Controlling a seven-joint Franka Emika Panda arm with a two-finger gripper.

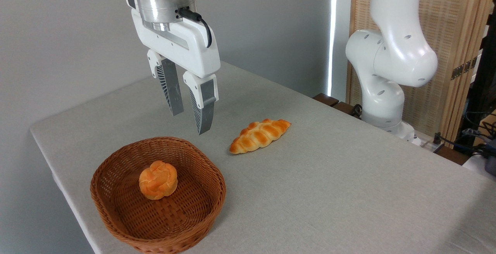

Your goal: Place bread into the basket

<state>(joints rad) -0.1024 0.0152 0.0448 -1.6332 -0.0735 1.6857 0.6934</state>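
The end effector (190,123) hangs empty above the counter (348,192), fingers parted, so the pickup looks not yet begun. The glossy braided bread (260,135), long with pointed ends, lies to its right and lower; the woven wicker basket (116,223) sits below it, holding a small knotted bun (158,185). Next it likely needs to shift right, descend and straddle the loaf's narrow width.

The braided loaf (259,135), centre of the frame, is glossy golden-orange, paler yellow in the creases between its plaits. The wicker basket (193,215), lower left, is reddish-brown with a tight woven pattern. Inside it, the knotted bun (158,179) is pale orange. The gripper (190,124), upper left, is white with grey ribbed fingers (204,108). The tablecloth (348,192) is plain light grey.
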